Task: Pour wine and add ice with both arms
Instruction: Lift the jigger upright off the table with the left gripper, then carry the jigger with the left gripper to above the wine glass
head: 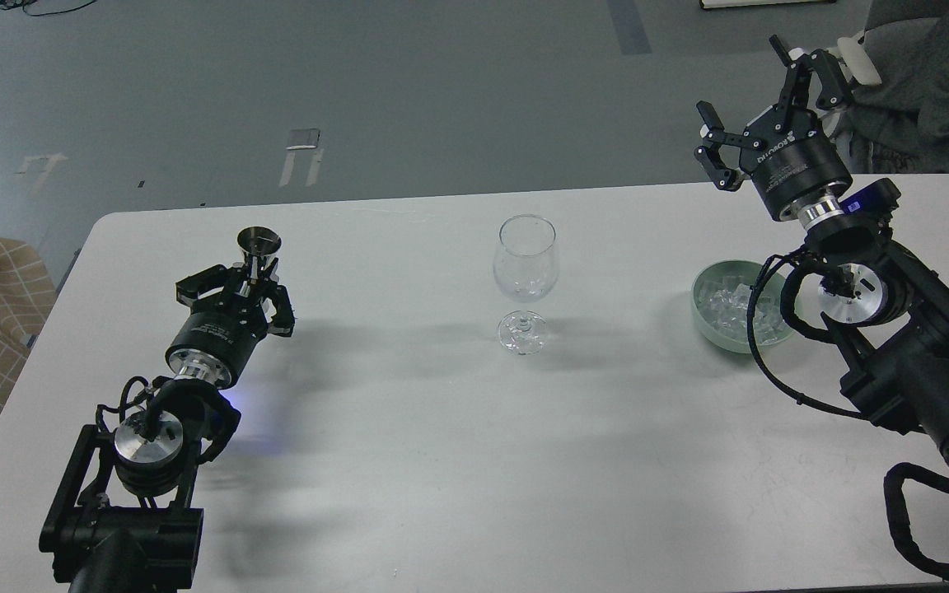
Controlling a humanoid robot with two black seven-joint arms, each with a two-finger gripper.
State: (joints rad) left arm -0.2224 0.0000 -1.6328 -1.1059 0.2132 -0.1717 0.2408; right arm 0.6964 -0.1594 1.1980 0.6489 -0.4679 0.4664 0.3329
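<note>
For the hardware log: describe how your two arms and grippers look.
Both arms are bulky, black and jointed, with silver joint discs and looping black cables. The left gripper and right gripper are black, multi-fingered, on cylindrical bodies with white lettering.

My left gripper (pixel 254 276) sits low over the left part of the white desk (pixel 409 428), its fingers (pixel 275 290) closed round the stem of a small dark metal cup (pixel 259 241) whose round mouth stands above them. A clear wine glass (pixel 525 280) stands upright near the desk's middle, well apart from both arms; I cannot tell whether any liquid is in it. At the right, a pale green bowl (pixel 703 306) holds a heap of clear ice (pixel 730 306), partly hidden by my right arm's cable. My right gripper (pixel 759 99) hangs high beyond the bowl, fingers (pixel 709 161) spread wide, holding nothing.
</note>
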